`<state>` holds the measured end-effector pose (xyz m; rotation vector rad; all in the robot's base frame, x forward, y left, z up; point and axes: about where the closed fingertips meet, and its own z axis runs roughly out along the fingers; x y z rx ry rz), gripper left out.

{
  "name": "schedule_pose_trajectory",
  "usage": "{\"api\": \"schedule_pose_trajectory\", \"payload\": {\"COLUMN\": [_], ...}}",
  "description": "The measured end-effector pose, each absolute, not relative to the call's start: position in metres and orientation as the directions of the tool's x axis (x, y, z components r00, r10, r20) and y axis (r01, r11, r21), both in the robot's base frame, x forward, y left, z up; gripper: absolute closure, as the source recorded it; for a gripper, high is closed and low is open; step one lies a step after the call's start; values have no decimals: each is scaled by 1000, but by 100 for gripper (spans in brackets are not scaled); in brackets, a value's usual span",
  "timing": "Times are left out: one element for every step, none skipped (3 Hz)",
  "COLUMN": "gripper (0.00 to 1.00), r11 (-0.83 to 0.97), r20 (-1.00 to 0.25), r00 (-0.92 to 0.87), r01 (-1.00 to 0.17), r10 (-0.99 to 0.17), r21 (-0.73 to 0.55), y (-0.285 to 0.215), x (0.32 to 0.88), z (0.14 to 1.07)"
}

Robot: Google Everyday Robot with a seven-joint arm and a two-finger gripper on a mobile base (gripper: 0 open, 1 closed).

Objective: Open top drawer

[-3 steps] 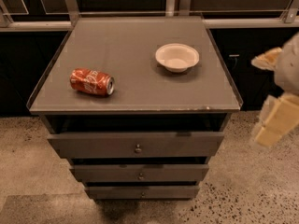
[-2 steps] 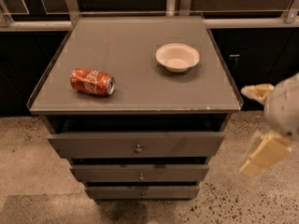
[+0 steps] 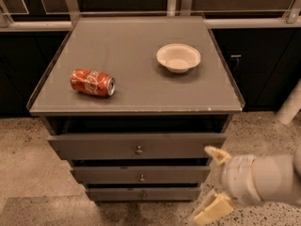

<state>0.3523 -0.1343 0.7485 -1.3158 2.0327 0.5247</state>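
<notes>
The tool [image 3: 203, 184] (fingers spread) hangs low right of the top drawer [image 3: 103, 146]

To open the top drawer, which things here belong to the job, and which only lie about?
For the job: wide dark grey top drawer with round metal knob; pale two-finger hand, open, low at right.
Lying about: red soda can on its side; cream round bowl, both on the grey cabinet top.

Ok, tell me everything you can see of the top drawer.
The top drawer is the widest of three: flat dark grey front, one small round metal knob at centre, a dark gap above it under the tabletop. Nothing touches it; the gripper hangs at its lower right, jaws open.
</notes>
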Motion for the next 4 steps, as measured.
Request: {"api": "schedule_pose_trajectory", "payload": {"gripper": [0, 0, 0, 0], "r11": [445, 485, 510, 494], "r20": [-705, -703, -734, -767], "r00": [-336, -344, -305, -243], "r01": [-895, -874, -858, -862], "r10": [-625, -623, -607, -594], "r21": [32, -1, -65, -110], "y": [-128, -143, -154, -153], "x": [342, 353, 389, 432], "z": [707, 714, 719, 717]}}
